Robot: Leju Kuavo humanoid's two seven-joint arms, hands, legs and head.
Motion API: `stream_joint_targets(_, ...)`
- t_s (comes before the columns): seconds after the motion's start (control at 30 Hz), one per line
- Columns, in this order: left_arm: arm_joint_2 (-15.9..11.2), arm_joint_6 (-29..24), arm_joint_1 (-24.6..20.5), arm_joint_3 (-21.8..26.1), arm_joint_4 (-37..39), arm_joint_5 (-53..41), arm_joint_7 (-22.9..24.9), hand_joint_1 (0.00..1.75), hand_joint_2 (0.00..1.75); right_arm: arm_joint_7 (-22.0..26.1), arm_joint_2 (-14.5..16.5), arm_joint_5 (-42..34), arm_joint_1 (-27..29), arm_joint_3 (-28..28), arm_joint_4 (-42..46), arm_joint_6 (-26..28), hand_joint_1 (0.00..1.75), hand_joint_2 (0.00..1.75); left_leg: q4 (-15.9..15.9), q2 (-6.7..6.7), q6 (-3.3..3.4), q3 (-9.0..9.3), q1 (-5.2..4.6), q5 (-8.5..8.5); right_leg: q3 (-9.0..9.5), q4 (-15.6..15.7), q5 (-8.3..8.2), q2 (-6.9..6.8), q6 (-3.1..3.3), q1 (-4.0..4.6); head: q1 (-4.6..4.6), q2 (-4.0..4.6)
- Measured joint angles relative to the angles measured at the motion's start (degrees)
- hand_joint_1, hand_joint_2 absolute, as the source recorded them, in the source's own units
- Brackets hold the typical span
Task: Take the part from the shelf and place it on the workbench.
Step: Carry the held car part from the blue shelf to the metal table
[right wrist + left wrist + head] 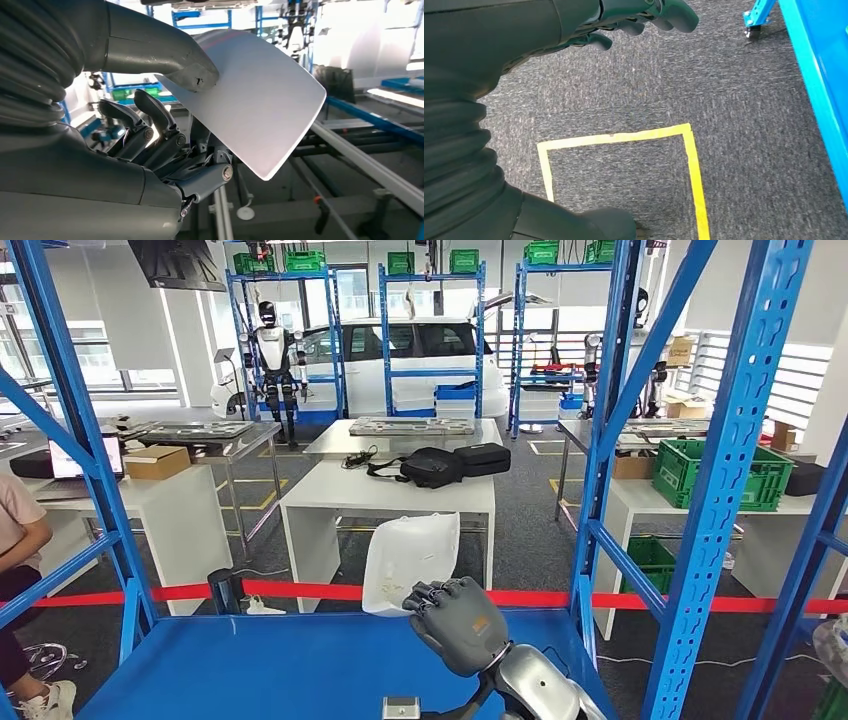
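The blue shelf (300, 665) spreads out below me, its uprights framing the room beyond. Past the red barrier tape (300, 591) stands a white worktop (390, 495) carrying a black bag (432, 467). My right hand (458, 624) is raised over the shelf deck, grasping the white part (410, 558) by its lower edge, thumb pressed on one face and fingers (150, 117) behind it. My left hand (634, 20) hangs over grey carpet marked with yellow tape (624, 137), fingers curled around nothing.
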State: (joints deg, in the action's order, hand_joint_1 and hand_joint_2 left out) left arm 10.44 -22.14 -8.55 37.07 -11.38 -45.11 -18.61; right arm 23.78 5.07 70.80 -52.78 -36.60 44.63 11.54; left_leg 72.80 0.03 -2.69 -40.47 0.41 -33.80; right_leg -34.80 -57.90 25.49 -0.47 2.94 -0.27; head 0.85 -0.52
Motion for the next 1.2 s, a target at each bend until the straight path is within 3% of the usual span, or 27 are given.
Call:
stream_joint_targets(0.03, 0.0, 0.0, 0.0, 0.0, 0.0, 0.0, 0.0, 0.0, 1.75, 0.2, 0.1, 0.0, 0.1, -0.3, 0.1, 0.0, 1.75, 1.75, 0.8, 0.01, -0.24, 0.04, 0.2, -0.1, -0.36, -0.1, -0.18, 0.0, -0.12, -0.06, 0.0, 0.0)
stream_joint_targets(0.07, -0.1, -0.1, 0.0, 0.0, 0.0, 0.0, 0.0, 0.0, 1.75, 0.3, 0.1, 0.0, 0.2, -0.6, 0.4, 0.0, 1.75, 1.75, -0.7, 0.02, -0.46, 1.25, 0.38, 0.83, -0.72, -0.4, -0.34, 0.01, -0.28, -0.17, 0.0, 0.0)
stream_joint_targets(0.13, -0.2, -0.1, 0.0, 0.0, 0.0, 0.0, -0.1, 0.0, 1.75, 0.5, 0.2, 0.0, 0.3, -1.4, 1.4, -0.1, 1.75, 1.75, -8.2, 0.0, -0.77, 5.78, 0.68, 3.57, -1.41, -1.0, -0.53, 0.04, -0.71, -0.4, -0.03, 0.0)
stream_joint_targets(0.17, -0.3, -0.2, 0.0, 0.0, 0.0, 0.0, -0.2, 0.0, 1.75, 0.4, 0.2, 0.0, 0.4, -1.9, 2.2, -0.2, 1.75, 1.75, -11.6, -0.12, -0.63, 7.62, 0.7, 4.52, -1.75, -1.3, -0.63, 0.08, -1.01, -0.39, -0.06, 0.0)
stream_joint_targets(0.23, -0.4, -0.3, -0.1, 0.1, 0.0, 0.0, -0.2, 0.0, 1.75, 0.1, 0.2, -0.1, 0.6, -3.1, 4.2, -0.5, 1.75, 1.75, -14.1, -0.35, 0.15, 8.73, 0.53, 4.94, -2.23, -1.5, -1.05, 0.2, -1.8, -0.23, -0.09, 0.0)
stream_joint_targets(0.33, -0.7, -0.7, -0.1, 0.3, 0.0, -0.2, -0.2, 0.0, 1.75, -0.5, 0.0, -0.5, 1.0, -5.0, 7.1, -1.0, 1.75, 1.75, -14.1, -0.34, 1.67, 8.22, 0.49, 5.92, -2.61, -1.6, -1.19, 0.32, -2.87, -0.27, -0.05, 0.0)
stream_joint_targets(0.37, -0.9, -0.8, -0.1, 0.3, 0.0, -0.3, -0.2, 0.0, 1.75, -0.6, -0.2, -0.7, 1.1, -5.5, 8.0, -1.2, 1.75, 1.75, -14.2, -0.27, 2.17, 7.98, 0.55, 6.25, -3.16, -2.8, -0.11, 0.34, -3.11, -0.34, -0.03, 0.0)
stream_joint_targets(0.43, -1.4, -1.1, -0.1, 0.5, -0.1, -0.5, -0.2, 0.0, 1.75, -1.0, -0.7, -1.2, 1.3, -6.5, 9.5, -1.6, 1.75, 1.75, -14.3, -0.09, 2.9, 7.25, 0.57, 6.89, -5.6, -8.9, 4.01, 0.39, -3.49, -0.39, 0.05, 0.0)
stream_joint_targets(0.5, -2.0, -1.2, -0.1, 0.6, -0.1, -0.6, -0.2, 0.0, 1.75, -1.3, -1.3, -1.6, 1.6, -7.2, 10.5, -1.8, 1.75, 1.75, -14.2, -0.02, 3.15, 6.32, 0.46, 7.5, -8.26, -16.3, 7.79, 0.42, -3.64, -0.36, 0.11, 0.0)
stream_joint_targets(0.53, -2.3, -1.2, -0.1, 0.7, -0.1, -0.7, -0.2, 0.0, 1.75, -1.4, -1.5, -1.7, 1.8, -7.5, 10.9, -1.9, 1.75, 1.75, -14.1, -0.02, 3.16, 5.86, 0.39, 7.79, -8.51, -17.9, 8.37, 0.42, -3.58, -0.35, 0.13, 0.0)
stream_joint_targets(0.57, -2.5, -1.2, -0.1, 0.9, -0.1, -0.7, -0.1, 0.0, 1.75, -1.4, -1.7, -1.7, 1.9, -7.7, 11.2, -1.9, 1.75, 1.75, -14.0, -0.05, 3.12, 5.47, 0.32, 8.04, -7.48, -17.0, 7.89, 0.42, -3.38, -0.31, 0.14, 0.0)
stream_joint_targets(0.67, -2.9, -1.2, -0.1, 1.1, -0.1, -0.9, -0.1, 0.0, 1.75, -1.4, -2.1, -1.8, 2.0, -8.3, 12.1, -1.9, 1.75, 1.75, -13.8, -0.06, 2.7, 4.78, 0.12, 8.67, 0.11, -5.5, 4.39, 0.38, -2.16, 0.15, 0.14, 0.0)
stream_joint_targets(0.73, -3.0, -1.2, -0.1, 1.2, -0.1, -0.9, -0.2, 0.0, 1.75, -1.4, -2.2, -1.8, 1.8, -8.6, 12.6, -1.9, 1.75, 1.75, -13.8, 0.05, 2.12, 4.67, 0.13, 9.07, 2.39, -1.4, 3.52, 0.37, -1.64, 0.61, 0.13, 0.0)
stream_joint_targets(0.83, -3.2, -1.1, -0.2, 1.3, -0.1, -0.9, -0.2, 0.0, 1.75, -1.4, -2.3, -1.8, 1.6, -8.9, 12.9, -1.9, 1.75, 1.75, -14.2, 0.09, 0.99, 4.47, 0.22, 9.55, 2.12, -0.7, 2.41, 0.37, -1.08, 0.66, 0.07, 0.0)
stream_joint_targets(0.87, -3.3, -1.1, -0.2, 1.3, -0.1, -0.9, -0.2, 0.0, 1.75, -1.4, -2.3, -1.8, 1.6, -8.9, 12.9, -2.0, 1.75, 1.75, -13.5, 0.06, 0.64, 4.01, 0.21, 8.82, 1.99, -0.3, 1.9, 0.31, -0.73, 0.46, 0.03, 0.0)
stream_joint_targets(0.9, -3.4, -1.1, -0.2, 1.3, -0.1, -0.9, -0.2, 0.0, 1.75, -1.4, -2.3, -1.8, 1.6, -9.0, 13.0, -2.0, 1.75, 1.75, -11.8, 0.02, 0.33, 3.18, 0.22, 7.43, 1.79, 0.0, 1.38, 0.23, -0.44, 0.22, -0.02, 0.0)
stream_joint_targets(0.97, -3.6, -1.3, -0.2, 1.3, -0.1, -0.9, -0.1, 0.0, 1.75, -1.4, -2.4, -1.9, 1.7, -9.1, 13.1, -2.0, 1.75, 1.75, -5.0, 0.0, -0.22, 0.57, 0.39, 3.11, 1.09, 0.2, 0.69, 0.15, -0.07, 0.05, -0.14, 0.0)
stream_joint_targets(1.03, -3.9, -1.7, -0.1, 1.4, -0.1, -0.9, -0.1, 0.0, 1.75, -1.5, -2.5, -2.1, 1.9, -9.2, 13.1, -1.9, 1.75, 1.75, 0.4, 0.0, -0.63, -0.91, 0.48, 0.68, 0.32, 0.1, 0.2, 0.13, -0.09, 0.04, -0.18, 0.0)
stream_joint_targets(1.07, -4.2, -1.9, -0.1, 1.4, -0.1, -0.9, 0.0, 0.0, 1.75, -1.5, -2.5, -2.3, 1.9, -9.3, 13.1, -1.9, 1.75, 1.75, 0.2, 0.01, -0.73, -0.25, 0.52, 0.92, -0.04, 0.0, -0.03, 0.14, -0.19, 0.02, -0.2, 0.0)
stream_joint_targets(1.1, -4.5, -2.1, -0.1, 1.5, -0.1, -0.9, 0.0, 0.0, 1.75, -1.5, -2.7, -2.5, 2.0, -9.3, 13.1, -1.9, 1.75, 1.75, -2.1, 0.03, -0.78, 1.57, 0.58, 2.06, -0.38, -0.1, -0.23, 0.14, -0.33, -0.01, -0.23, 0.0)
stream_joint_targets(1.2, -5.6, -2.7, -0.1, 1.8, -0.3, -0.5, 0.4, 0.0, 1.75, -1.5, -3.0, -2.9, 1.9, -9.3, 13.7, -1.6, 1.75, 1.75, -12.8, -0.02, -0.3, 8.22, 0.56, 5.1, -1.32, -0.9, -0.61, 0.18, -0.98, 0.11, -0.51, 0.0)
